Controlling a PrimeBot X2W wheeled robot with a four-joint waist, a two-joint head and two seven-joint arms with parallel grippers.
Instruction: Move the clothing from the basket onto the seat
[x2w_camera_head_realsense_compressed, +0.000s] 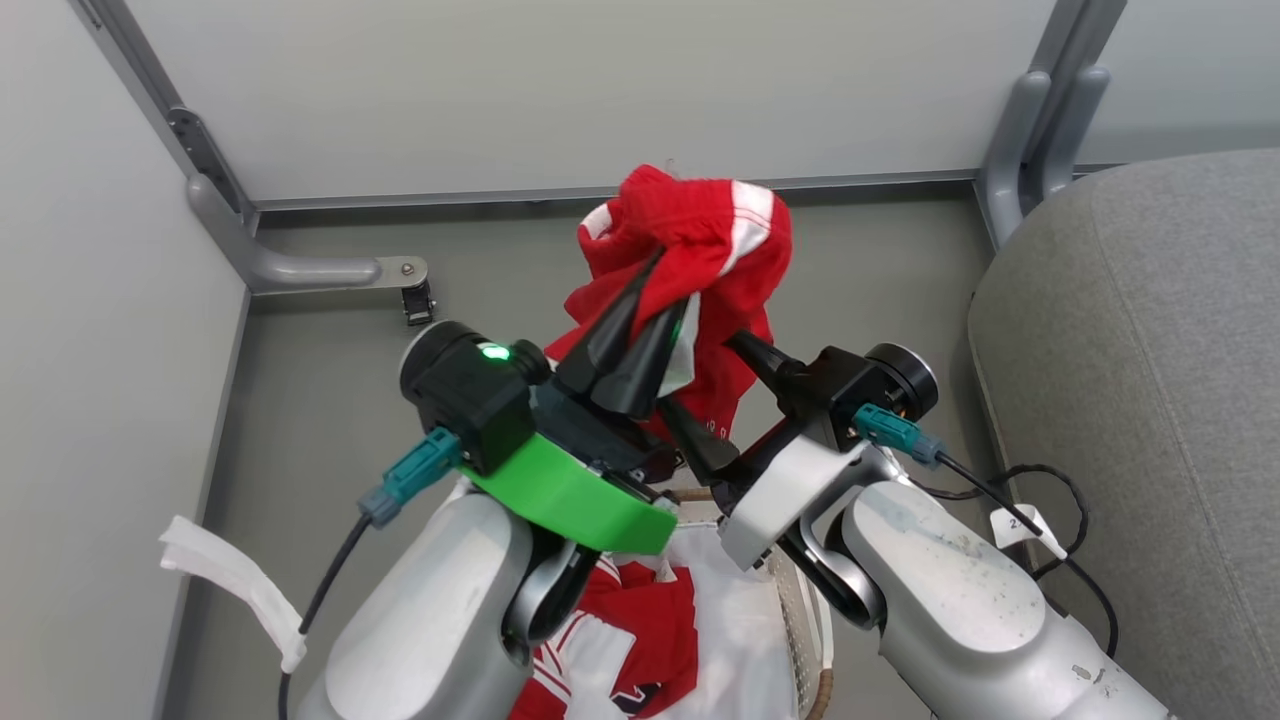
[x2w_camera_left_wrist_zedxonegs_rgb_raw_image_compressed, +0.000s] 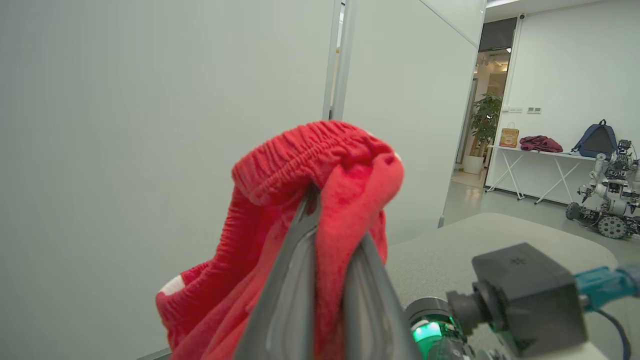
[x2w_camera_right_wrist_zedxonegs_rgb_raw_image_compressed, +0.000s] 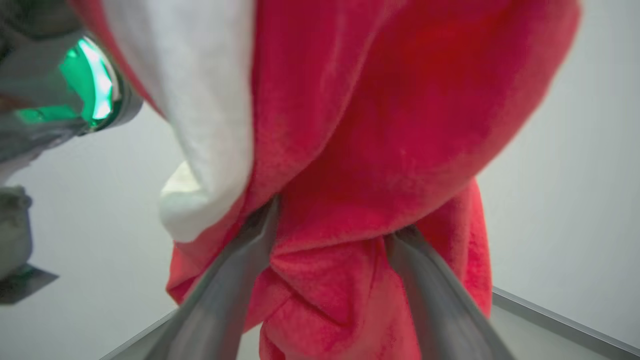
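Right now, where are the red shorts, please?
Head view centre: the red shorts hang from the left gripper, clear of the basket, left of the seat.

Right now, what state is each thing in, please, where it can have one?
left gripper, shut on the red garment
red garment, lifted, hanging crumpled
right gripper, open, fabric between its fingers
basket, holds more red clothing
seat, apart from the garment

Head view steeply downward, wrist views looking close-up at the clothing (x2w_camera_head_realsense_compressed: 700, 235), shared by all.
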